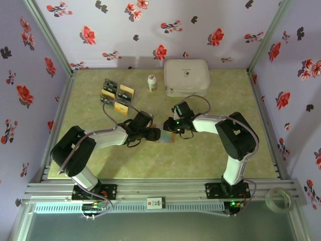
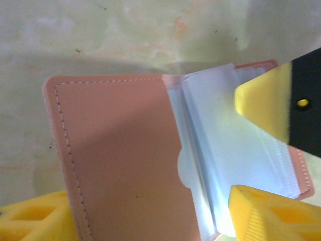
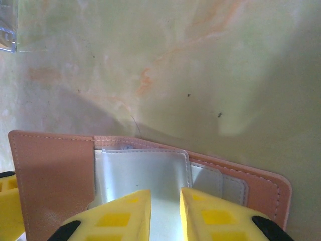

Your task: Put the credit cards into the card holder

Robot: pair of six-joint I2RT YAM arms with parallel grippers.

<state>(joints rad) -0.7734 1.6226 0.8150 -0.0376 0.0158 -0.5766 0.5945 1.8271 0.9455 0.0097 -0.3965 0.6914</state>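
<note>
The card holder [image 1: 166, 136] lies open on the table between both grippers. In the left wrist view its salmon-pink cover [image 2: 115, 160] stands on the left and its clear sleeves [image 2: 235, 150] fan out to the right. My left gripper [image 2: 150, 228] is open, its yellow fingers [image 2: 273, 216] wide apart on either side of the holder's near edge. My right gripper [image 3: 165, 216] is nearly shut, over a grey-silver sleeve [image 3: 145, 173] of the holder. The credit cards [image 1: 116, 95], black and gold-orange, lie in a cluster at the back left, away from both grippers.
A small white bottle [image 1: 152, 83] stands behind the holder. The big white rounded case [image 1: 186, 77] sits at the back. Floral walls close the table on three sides. The right gripper's finger [image 2: 271, 105] reaches over the sleeves in the left wrist view.
</note>
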